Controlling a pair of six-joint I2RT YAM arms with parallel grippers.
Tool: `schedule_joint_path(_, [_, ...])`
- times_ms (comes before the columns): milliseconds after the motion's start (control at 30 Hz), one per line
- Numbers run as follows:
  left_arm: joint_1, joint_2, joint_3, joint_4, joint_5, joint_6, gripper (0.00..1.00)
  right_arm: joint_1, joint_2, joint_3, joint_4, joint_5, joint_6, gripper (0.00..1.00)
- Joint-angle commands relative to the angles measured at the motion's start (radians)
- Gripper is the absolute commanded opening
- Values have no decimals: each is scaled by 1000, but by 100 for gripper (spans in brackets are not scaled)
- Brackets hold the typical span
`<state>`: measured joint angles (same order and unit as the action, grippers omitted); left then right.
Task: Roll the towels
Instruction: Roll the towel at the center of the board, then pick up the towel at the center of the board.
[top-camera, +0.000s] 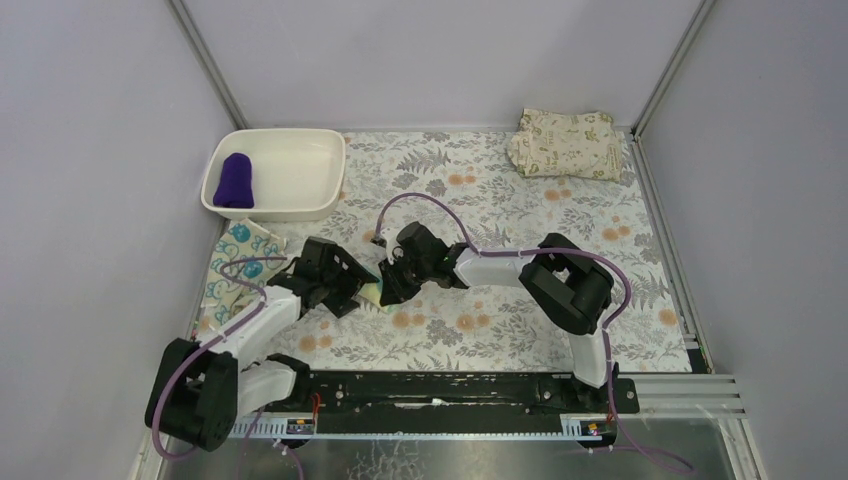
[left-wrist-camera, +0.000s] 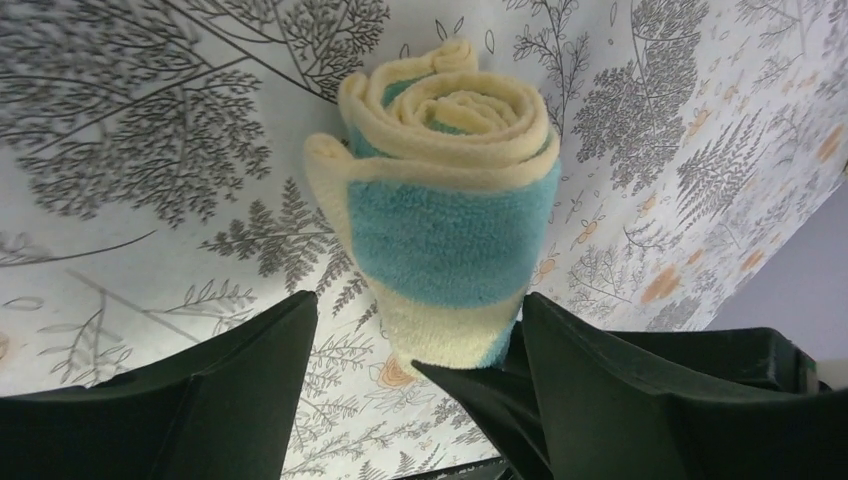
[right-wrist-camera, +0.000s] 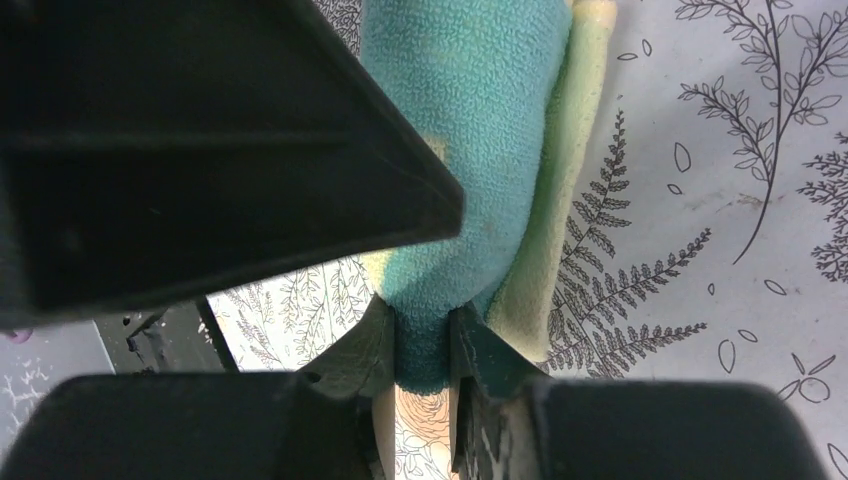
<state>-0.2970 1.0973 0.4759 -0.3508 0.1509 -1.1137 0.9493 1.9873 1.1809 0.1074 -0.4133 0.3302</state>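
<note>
**Mid-desk: rolled towel (top-camera: 372, 293) pinched by right pincer (top-camera: 388, 288), flanked by left pincer (top-camera: 362, 290)**

Near the middle of the leaf-printed desk (top-camera: 500, 200), a towel of teal and pale yellow (left-wrist-camera: 450, 200) is seen wound into a tight roll between the two pincers. In the left wrist view its spiral end is shown at the far side, and a broad teal band is wrapped around its middle.

The right pincer (right-wrist-camera: 420, 350) is pressed together on one end of the roll (right-wrist-camera: 470, 130), whose teal pile is squeezed narrow between the two fingers (right-wrist-camera: 372, 350).

The left pincer (left-wrist-camera: 420, 300) is spread wide, with one finger (left-wrist-camera: 200, 400) set on each side of the roll. The left-hand finger is kept apart from the cloth, and the other is held just beside it. No grip by this pincer is shown.

A purple towel (top-camera: 235, 182) is seen rolled inside the white basin (top-camera: 290, 175) at the far left corner. A pale towel with teal marks (top-camera: 238, 262) is laid flat at the left edge, just beside the left arm. A folded beige cloth (top-camera: 565, 143) is placed at the far right corner, well apart from both pincers.
</note>
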Motion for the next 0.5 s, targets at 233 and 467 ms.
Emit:
schedule_joint_path(233, [-90, 179, -7, 190, -12, -55, 55, 12, 72, -23, -145, 25, 60, 4])
schedule_joint_path(467, [-126, 242, -10, 236, -5, -55, 28, 13, 68, -14, -132, 29, 65, 6])
